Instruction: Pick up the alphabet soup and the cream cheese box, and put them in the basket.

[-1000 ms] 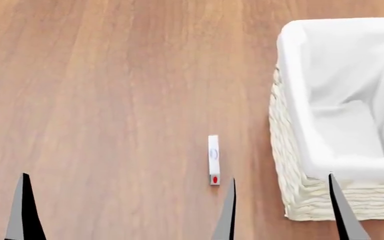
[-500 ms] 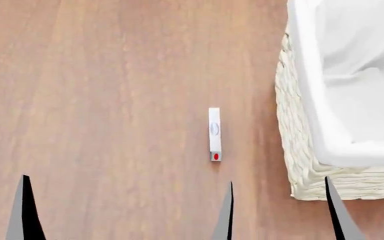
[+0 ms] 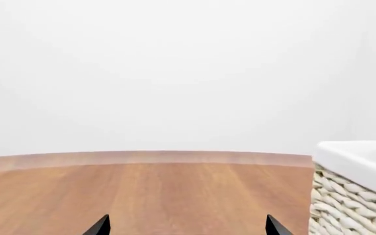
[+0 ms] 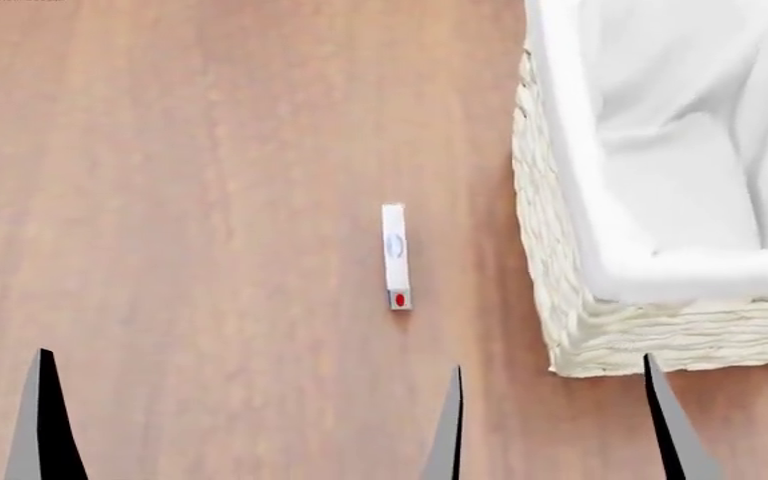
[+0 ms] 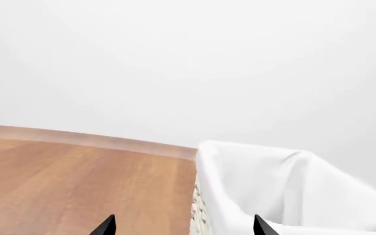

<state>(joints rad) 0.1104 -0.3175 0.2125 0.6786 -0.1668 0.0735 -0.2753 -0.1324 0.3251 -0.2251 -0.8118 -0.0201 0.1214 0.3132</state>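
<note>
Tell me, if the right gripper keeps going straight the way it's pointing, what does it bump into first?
Probably the basket. In the right wrist view, the right gripper points at its near corner, with only bare wooden table beside it. Depth is hard to judge, so it might skim over the rim.

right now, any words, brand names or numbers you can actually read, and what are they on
None can be read.
cream cheese box: blue print and a red oval spot near one end, too small and blurred to read.
basket: plain wicker with a white liner, no label or text.
Wooden surface: no markings.
</note>
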